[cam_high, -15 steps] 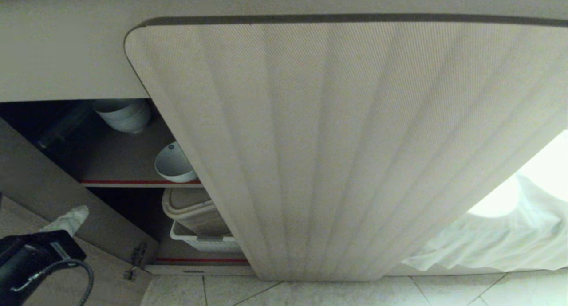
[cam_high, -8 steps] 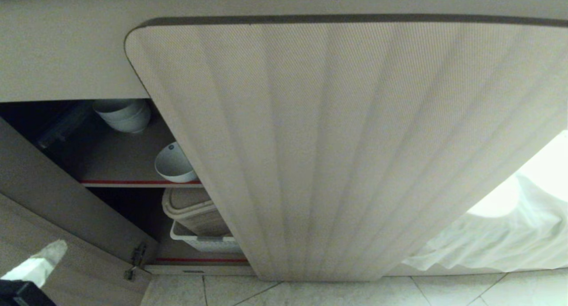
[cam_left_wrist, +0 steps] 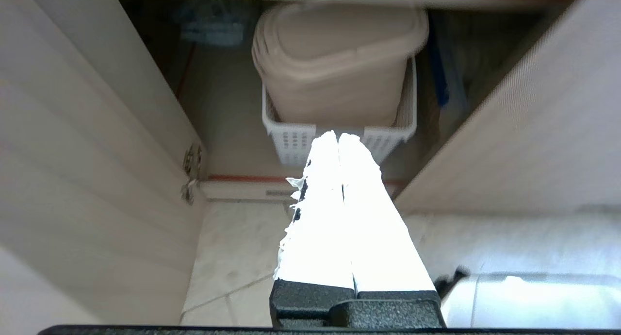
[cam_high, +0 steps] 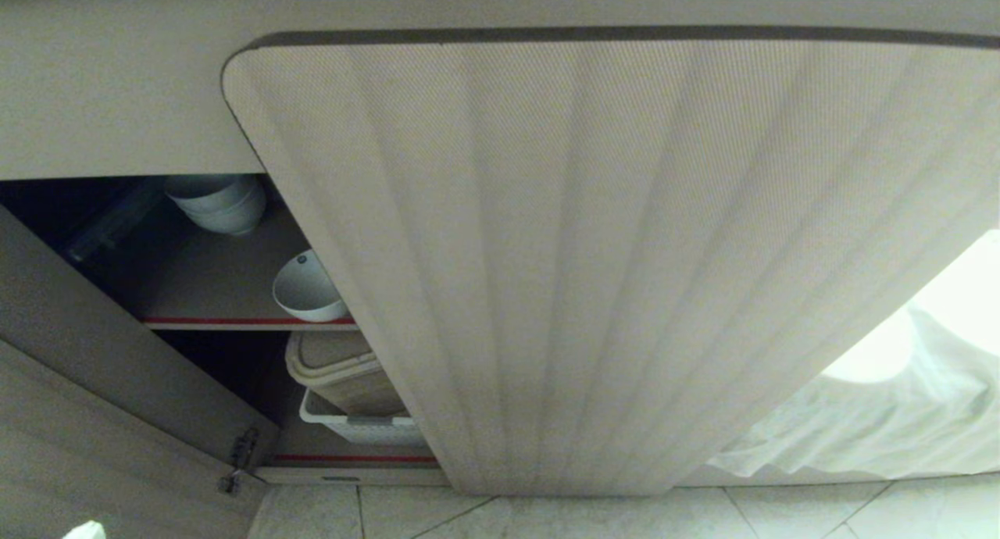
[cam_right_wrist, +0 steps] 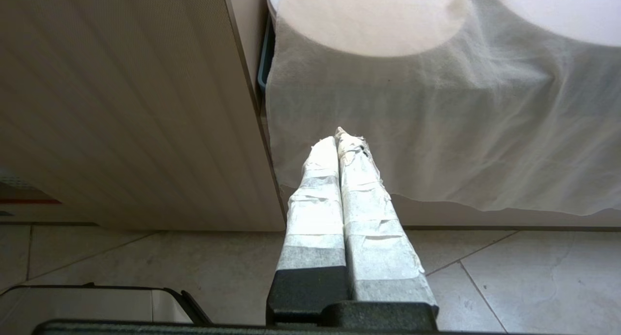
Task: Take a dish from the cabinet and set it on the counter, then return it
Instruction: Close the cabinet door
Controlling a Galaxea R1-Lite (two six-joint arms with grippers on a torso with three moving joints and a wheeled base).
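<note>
The dish (cam_high: 306,289), a small white bowl, lies tilted at the front of the cabinet's upper shelf (cam_high: 234,320), just left of the big ribbed door (cam_high: 594,273). Behind it sits a stack of white bowls (cam_high: 217,199). My left gripper (cam_left_wrist: 338,136) is shut and empty, low before the open cabinet, pointing at the lower shelf. In the head view only one fingertip (cam_high: 84,531) of it shows, at the bottom left corner. My right gripper (cam_right_wrist: 337,138) is shut and empty, held still in front of a white cloth. The counter's top is out of view.
On the lower shelf a white perforated basket (cam_left_wrist: 286,141) holds stacked beige containers (cam_left_wrist: 335,63). The left door (cam_high: 78,414) stands open on its hinge (cam_high: 238,457). A white cloth (cam_high: 875,414) hangs right of the ribbed door. Pale tiles (cam_high: 594,515) lie below.
My left arm has moved back, sliding out of the head view's bottom left corner until only a fingertip shows. The dish and the doors have not moved.
</note>
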